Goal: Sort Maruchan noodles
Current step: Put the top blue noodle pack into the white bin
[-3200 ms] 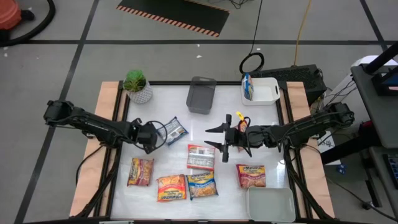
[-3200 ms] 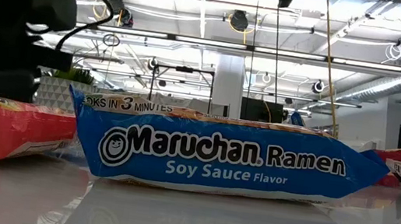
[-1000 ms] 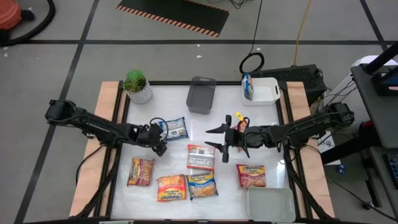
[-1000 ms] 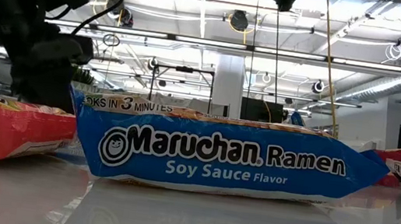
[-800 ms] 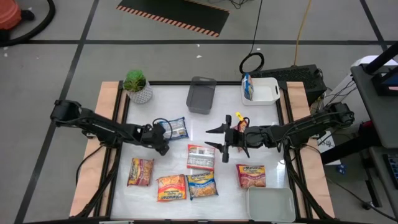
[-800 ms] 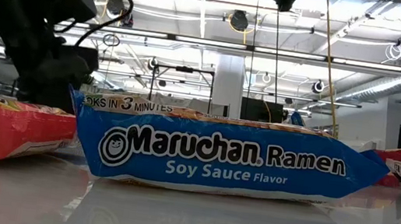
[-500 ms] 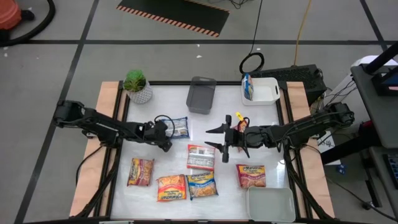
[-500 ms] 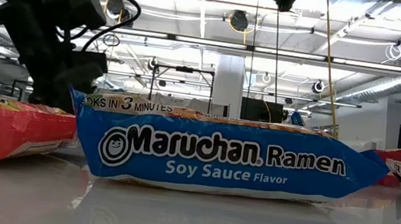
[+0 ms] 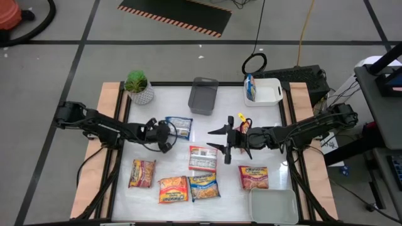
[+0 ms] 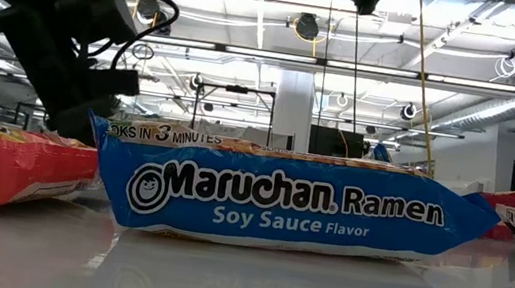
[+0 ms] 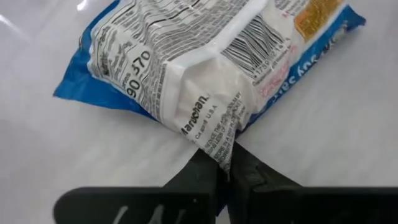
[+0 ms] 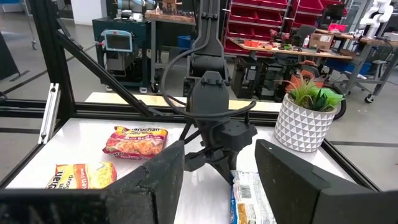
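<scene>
While the left gripper stays pinched on a corner of the blue packet, at eleven o'clock from table centre, carry it level without tugging the seal. Right gripper waits, fingers apart.

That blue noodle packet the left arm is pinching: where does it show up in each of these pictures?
High view: blue noodle packet lies at the left gripper, upper middle of the table.
Low view: cannot tell; hidden behind a nearer packet.
Left wrist view: upper middle, corner pinched.
Right wrist view: lower middle.
Shared landmark: potted plant.
</scene>
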